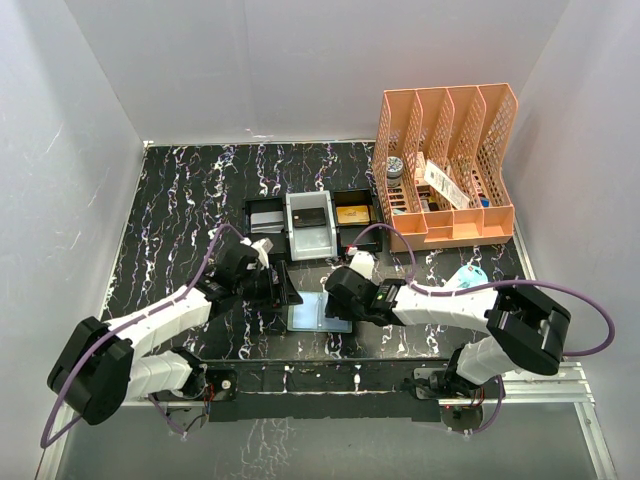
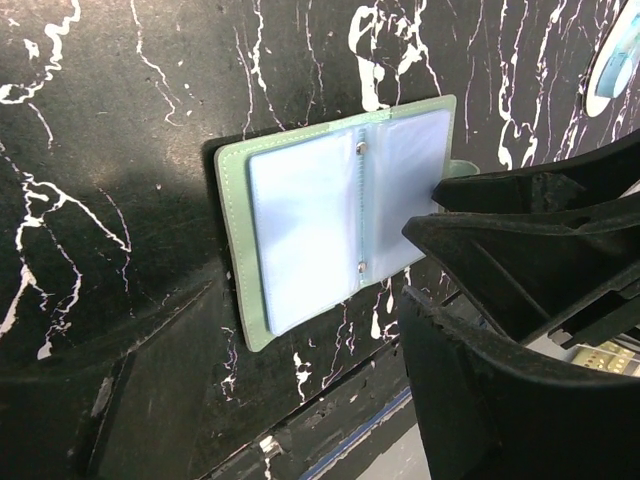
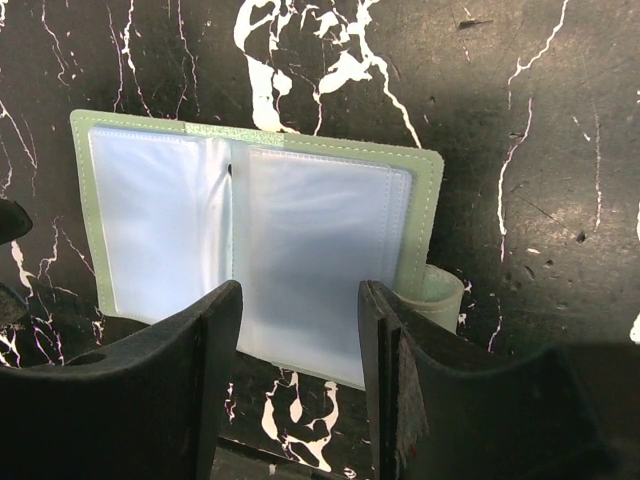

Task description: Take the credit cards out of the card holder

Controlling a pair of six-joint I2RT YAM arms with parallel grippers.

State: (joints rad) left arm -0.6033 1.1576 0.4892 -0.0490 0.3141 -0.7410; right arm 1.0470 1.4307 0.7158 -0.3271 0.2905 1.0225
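Observation:
The card holder [image 1: 320,312] lies open and flat on the black marbled table, sage-green edge around pale blue pockets. It shows in the left wrist view [image 2: 340,220] and the right wrist view [image 3: 260,230], its side tab [image 3: 440,295] at the right. The pockets look pale, and no card shows in them. A dark card [image 1: 309,217] lies in the white tray [image 1: 310,240]. My left gripper [image 1: 278,285] is open and empty at the holder's left edge [image 2: 310,400]. My right gripper [image 1: 342,295] is open just over the holder's near right edge [image 3: 300,340], its fingers [image 3: 205,370] straddling the right pocket.
Two black trays flank the white one: the left [image 1: 247,218] holds a grey card, the right [image 1: 372,210] a gold card. A peach file organizer [image 1: 445,170] with small items stands at the back right. A pale blue-white object [image 1: 467,277] lies by the right arm.

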